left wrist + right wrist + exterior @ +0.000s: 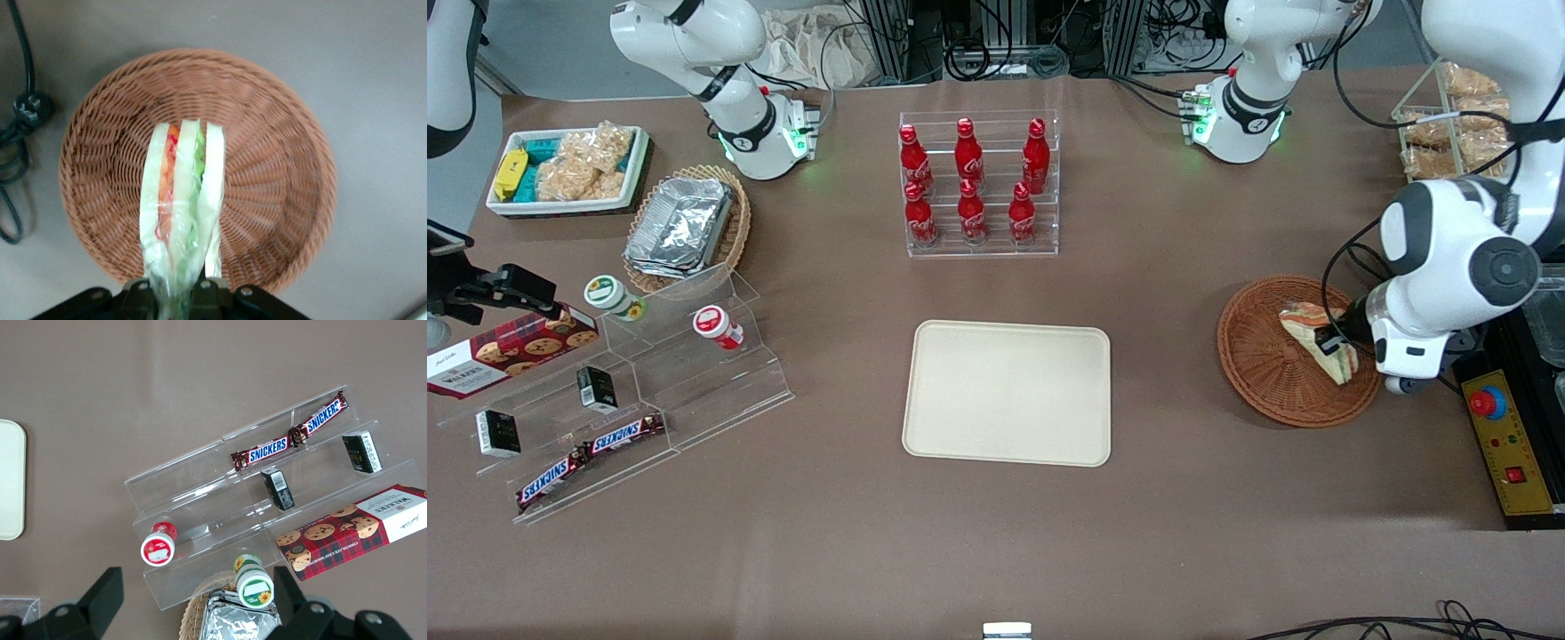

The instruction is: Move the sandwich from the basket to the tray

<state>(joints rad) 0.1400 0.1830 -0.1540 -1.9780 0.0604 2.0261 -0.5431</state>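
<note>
Even, diffuse overhead light fills the front view; the brown bench (996, 551) shows only soft, faint shadows. The acrylic bottle rack (980, 185) and stepped acrylic shelf (649, 391) catch pale reflections, and the foil containers (680, 227) glint. In the left wrist view the gripper (180, 293) is dark and blurred, while the sandwich (181, 213) wrap just past the fingers shines softly.
</note>
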